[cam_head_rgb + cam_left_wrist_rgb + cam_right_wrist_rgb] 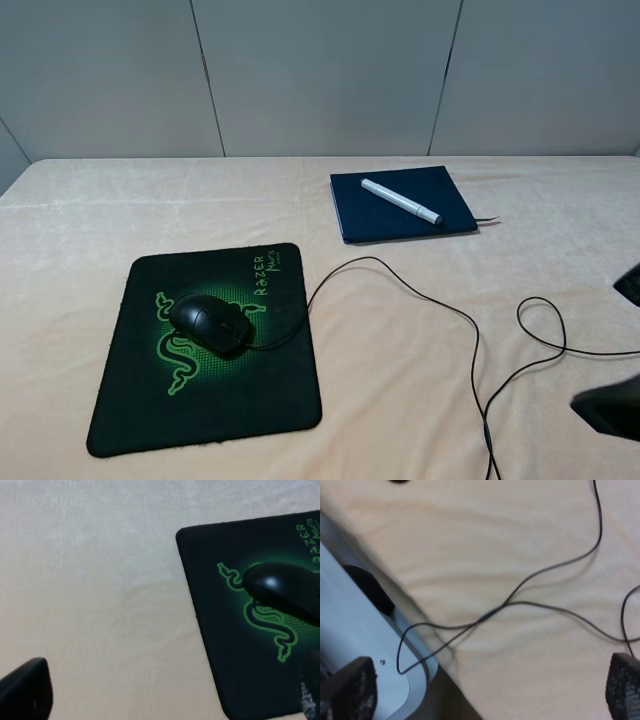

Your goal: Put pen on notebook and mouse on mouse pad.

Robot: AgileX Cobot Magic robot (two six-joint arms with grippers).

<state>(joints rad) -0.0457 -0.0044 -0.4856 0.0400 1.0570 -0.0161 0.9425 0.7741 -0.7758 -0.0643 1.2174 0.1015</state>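
Observation:
The glossy black mouse rests on the black mouse pad, over its green snake logo. Its thin cable trails right across the cloth in loops. The white-silver pen lies diagonally on the navy notebook at the back. My right gripper shows at the right edge, open and empty; in the right wrist view the gripper hangs above the cable. The left gripper is open and empty, beside the mouse pad and mouse.
A beige cloth covers the table, with grey wall panels behind. In the right wrist view the table edge and a grey metal frame show, with the cable looping over the edge.

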